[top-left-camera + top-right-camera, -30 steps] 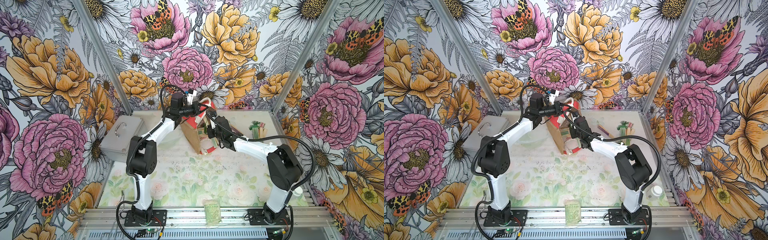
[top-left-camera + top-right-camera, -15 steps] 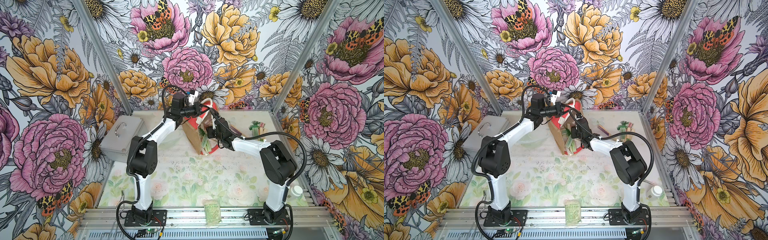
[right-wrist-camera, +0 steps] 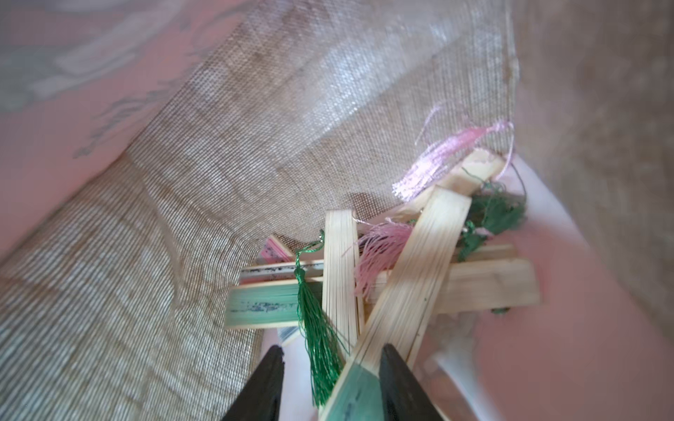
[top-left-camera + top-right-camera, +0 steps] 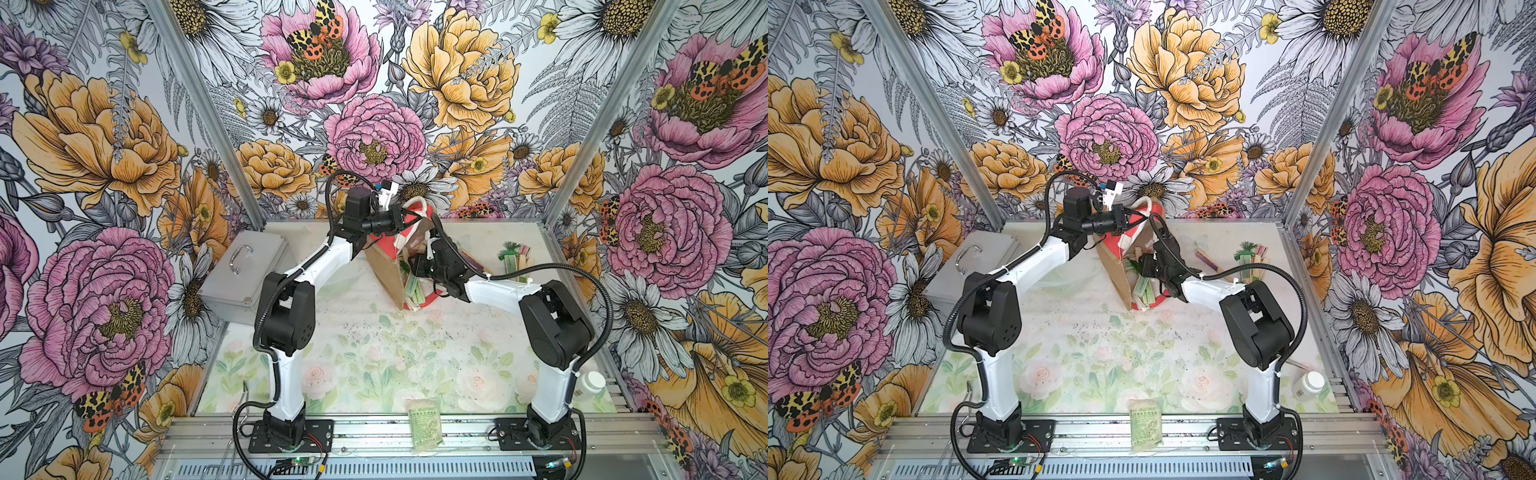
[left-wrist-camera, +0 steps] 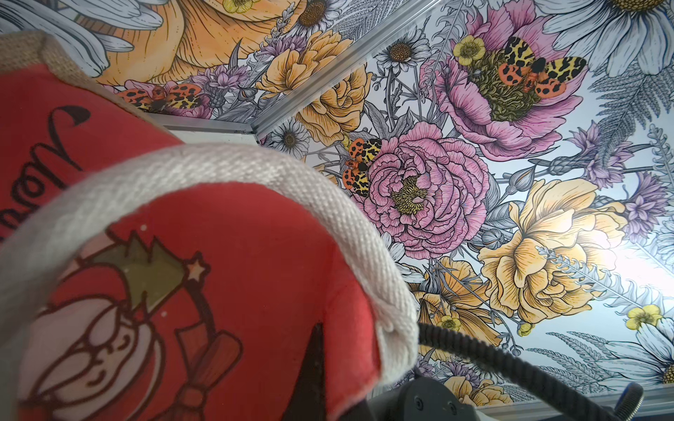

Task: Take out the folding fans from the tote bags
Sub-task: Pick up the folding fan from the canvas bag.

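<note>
Right gripper [image 3: 332, 350], nearly closed a second ago, now stands half-wide inside the tote bag [image 4: 384, 270], jaws straddling a green-edged folding fan [image 3: 412, 262] atop the crossed pile [image 3: 474, 288], so a grasp looks imminent; beyond, left gripper [image 4: 397, 218] stays clamped on the bag's top, holding it tipped

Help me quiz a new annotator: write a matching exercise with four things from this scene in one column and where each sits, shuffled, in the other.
Things
1. grey metal case
2. green packet
3. white bottle
4. right gripper

Places
A. inside the tote bag, at the folding fans
B. at the front rail
C. beside the left arm
D. by the base of the right arm

Pairs: 1-C, 2-B, 3-D, 4-A
</note>
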Robot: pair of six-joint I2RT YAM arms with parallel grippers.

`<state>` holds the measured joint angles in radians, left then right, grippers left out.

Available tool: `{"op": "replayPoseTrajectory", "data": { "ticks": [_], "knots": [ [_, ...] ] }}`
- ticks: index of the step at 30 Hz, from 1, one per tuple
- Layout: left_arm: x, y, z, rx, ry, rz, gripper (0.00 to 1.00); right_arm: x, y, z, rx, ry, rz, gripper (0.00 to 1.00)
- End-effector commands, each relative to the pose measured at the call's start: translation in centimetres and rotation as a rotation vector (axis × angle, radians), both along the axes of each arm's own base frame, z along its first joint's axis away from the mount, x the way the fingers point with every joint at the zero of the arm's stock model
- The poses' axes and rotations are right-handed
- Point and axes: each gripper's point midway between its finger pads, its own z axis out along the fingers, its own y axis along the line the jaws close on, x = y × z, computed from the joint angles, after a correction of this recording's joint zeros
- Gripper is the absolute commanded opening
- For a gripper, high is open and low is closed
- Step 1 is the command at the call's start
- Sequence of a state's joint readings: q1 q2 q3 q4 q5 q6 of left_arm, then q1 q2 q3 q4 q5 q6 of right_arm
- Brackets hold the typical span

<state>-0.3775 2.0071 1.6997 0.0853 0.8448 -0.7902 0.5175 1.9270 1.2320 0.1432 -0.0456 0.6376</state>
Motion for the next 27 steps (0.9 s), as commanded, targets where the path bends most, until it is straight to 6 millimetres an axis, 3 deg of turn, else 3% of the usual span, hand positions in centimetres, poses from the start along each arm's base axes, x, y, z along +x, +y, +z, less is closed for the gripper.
{"op": "replayPoseTrajectory", "data": {
  "ticks": [1, 6, 17, 27],
  "knots": [
    [-0.7, -0.5, 1.7, -0.032, -0.053, -0.034, 0.00, 1.9, -1.1, -1.4, 0.066, 0.068, -0.114, 0.47],
    [-1.1, -0.6, 1.7, -0.030, -0.055, -0.038, 0.00, 2.5, -1.7, -3.1, 0.081, 0.115, -0.149, 0.48],
    [-0.7, -0.2, 1.2, -0.028, -0.044, -0.021, 0.00, 1.9, -4.0, -3.3, 0.015, 0.102, -0.208, 0.48],
    [-0.6, -0.3, 0.9, -0.026, -0.036, -0.021, 0.00, 1.7, -4.0, -1.0, -0.053, -0.016, -0.129, 0.49]
  ]
}}
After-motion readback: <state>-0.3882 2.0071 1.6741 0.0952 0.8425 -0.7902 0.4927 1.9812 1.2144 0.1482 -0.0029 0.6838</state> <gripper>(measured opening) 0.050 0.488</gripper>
